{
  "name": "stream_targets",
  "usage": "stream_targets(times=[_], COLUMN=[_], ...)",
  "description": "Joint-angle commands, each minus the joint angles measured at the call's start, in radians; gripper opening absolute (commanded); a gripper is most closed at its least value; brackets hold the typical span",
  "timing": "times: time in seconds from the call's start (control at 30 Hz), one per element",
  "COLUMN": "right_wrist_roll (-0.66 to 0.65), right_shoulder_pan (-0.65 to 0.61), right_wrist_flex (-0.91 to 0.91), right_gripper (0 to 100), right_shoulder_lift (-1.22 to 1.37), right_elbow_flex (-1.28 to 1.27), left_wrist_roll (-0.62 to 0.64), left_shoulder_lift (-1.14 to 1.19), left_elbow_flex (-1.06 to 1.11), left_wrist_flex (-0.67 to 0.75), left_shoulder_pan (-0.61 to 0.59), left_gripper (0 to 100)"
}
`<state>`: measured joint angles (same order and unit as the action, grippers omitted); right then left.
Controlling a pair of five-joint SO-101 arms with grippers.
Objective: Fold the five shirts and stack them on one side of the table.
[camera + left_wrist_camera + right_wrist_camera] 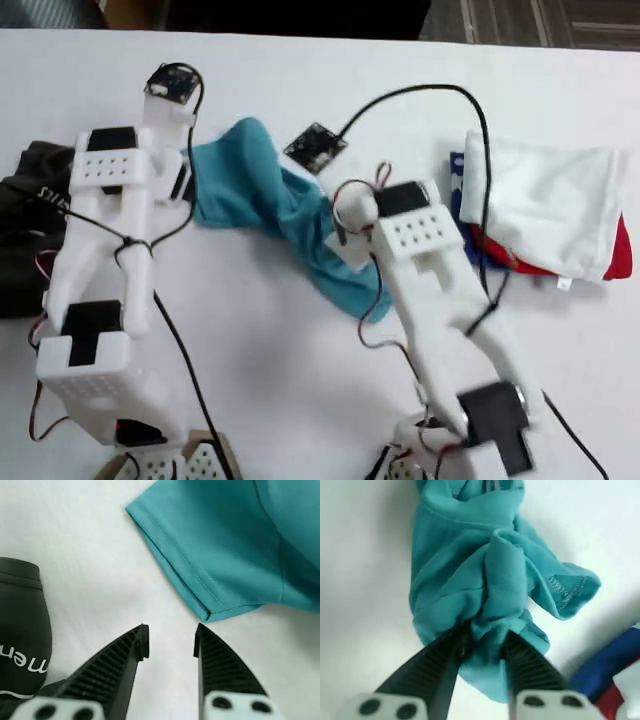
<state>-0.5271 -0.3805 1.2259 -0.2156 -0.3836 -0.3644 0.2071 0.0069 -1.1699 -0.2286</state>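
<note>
Progress is looking halfway-ish: right tool [480,645] is pinching the bunched teal shirt [465,580], stack [545,205] just beside it, left tool [171,640] is hovering open near the sleeve [210,590] and black shirt [20,620].

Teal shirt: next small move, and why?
Probably ease the left gripper forward and close on the sleeve hem: its jaws are open just short of it, while the right gripper is shut on the bunched teal shirt. Then both could spread it flat.
</note>
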Motion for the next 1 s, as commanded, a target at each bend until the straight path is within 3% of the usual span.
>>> stream_targets(times=[0.0, 0.13, 0.3, 0.6, 0.97], right_wrist_roll=[-0.011, -0.011, -0.003, -0.003, -0.009], right_shoulder_pan=[0.038, 0.165, 0.302, 0.166, 0.050], right_wrist_flex=[0.019, -0.022, -0.153, -0.260, -0.096], right_gripper=[24.9, 24.9, 22.4, 22.5, 22.5], right_shoulder_lift=[-0.196, -0.318, -0.259, 0.065, 0.031], right_elbow_flex=[-0.006, -0.012, -0.063, -0.084, -0.018], left_wrist_roll=[0.000, 0.000, 0.000, 0.002, 0.002], left_shoulder_lift=[-0.068, -0.068, -0.068, -0.068, -0.069], left_elbow_flex=[-0.005, -0.004, -0.004, -0.004, -0.004], left_wrist_flex=[0.006, 0.014, 0.014, 0.012, 0.014], left_shoulder_pan=[-0.005, -0.006, -0.006, -0.008, -0.005], left_gripper=[17, 17, 17, 17, 17])
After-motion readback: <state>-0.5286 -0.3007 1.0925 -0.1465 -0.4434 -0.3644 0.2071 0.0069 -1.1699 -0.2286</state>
